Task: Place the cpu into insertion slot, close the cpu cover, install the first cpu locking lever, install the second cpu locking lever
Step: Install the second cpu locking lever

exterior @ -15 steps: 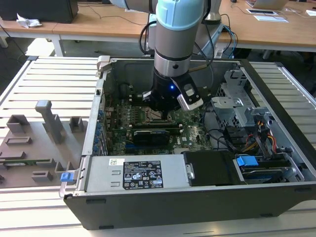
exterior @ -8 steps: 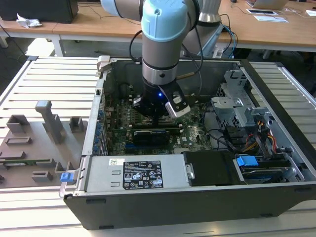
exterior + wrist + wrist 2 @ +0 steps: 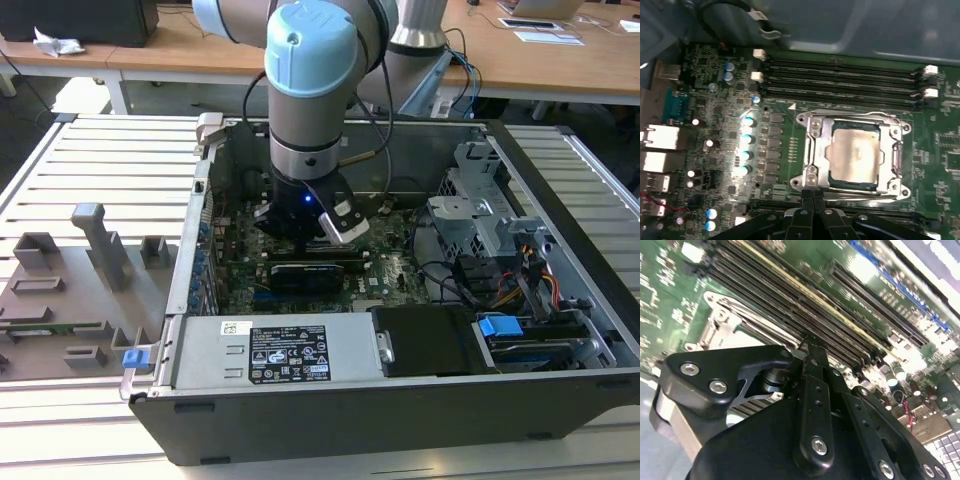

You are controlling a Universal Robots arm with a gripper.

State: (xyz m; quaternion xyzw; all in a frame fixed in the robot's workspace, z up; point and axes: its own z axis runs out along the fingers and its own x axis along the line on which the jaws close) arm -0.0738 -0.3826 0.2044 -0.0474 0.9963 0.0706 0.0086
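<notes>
Down inside the case (image 3: 560,190), one gripper (image 3: 812,196) hangs with fingers together at the socket's six o'clock edge; one cpu (image 3: 854,155) sits under its cover (image 3: 815,150), memory slots (image 3: 840,80) crowding twelve o'clock.

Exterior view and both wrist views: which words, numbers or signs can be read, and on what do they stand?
Power supply label: print and symbols too small to read.
Motherboard: white markings blurred, unreadable.
Cpu: no legible marking on its metal top.
</notes>
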